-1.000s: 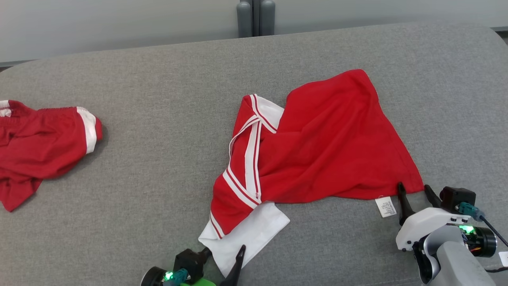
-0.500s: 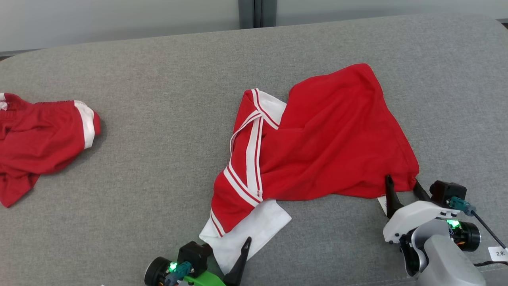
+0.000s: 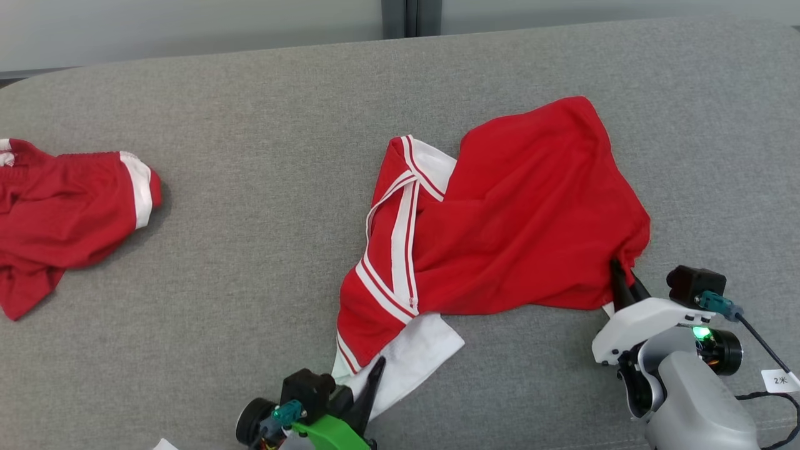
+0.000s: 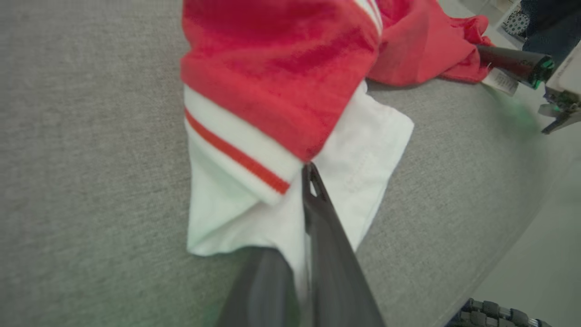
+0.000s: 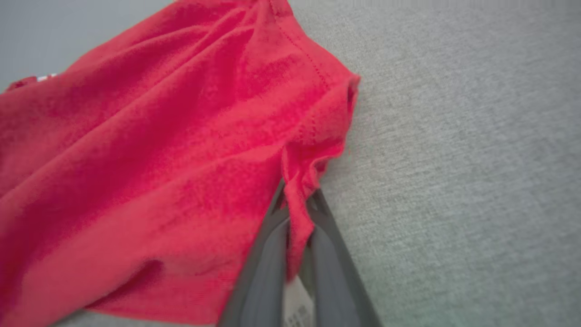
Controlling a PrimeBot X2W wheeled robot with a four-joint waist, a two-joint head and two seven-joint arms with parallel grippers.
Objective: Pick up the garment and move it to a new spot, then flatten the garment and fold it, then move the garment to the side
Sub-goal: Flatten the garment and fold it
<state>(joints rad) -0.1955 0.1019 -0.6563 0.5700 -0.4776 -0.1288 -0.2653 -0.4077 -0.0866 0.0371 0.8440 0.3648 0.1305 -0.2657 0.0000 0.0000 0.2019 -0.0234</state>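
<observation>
The garment [image 3: 500, 212], red with white stripes, lies crumpled near the middle of the grey padded surface [image 3: 250, 262]. It is spread unevenly from the left gripper [image 3: 367, 382] to the right gripper [image 3: 620, 275], and its bulk lies beyond both sets of fingertips.

Each gripper is clenched on one near corner. In the left wrist view the two dark fingers [image 4: 327, 236] are pressed together on the white panel [image 4: 376, 131], with the tips just under the red-and-white striped edge. In the right wrist view the fingers [image 5: 268, 254] pinch a gathered fold of red hem. The cloth bunches upward from between the tips, and the care label [image 5: 297, 306] sits down between the fingers.

Holding two well-separated corners of the near edge looks deliberate. It should let the cloth hang or drag as a sheet when lifted, ready to be carried to a new spot and drawn flat. The lift does not appear to be under way, since most of the fabric rests on the surface.

A second red garment [image 3: 62, 219] lies well off to the left, clear of both grippers.
</observation>
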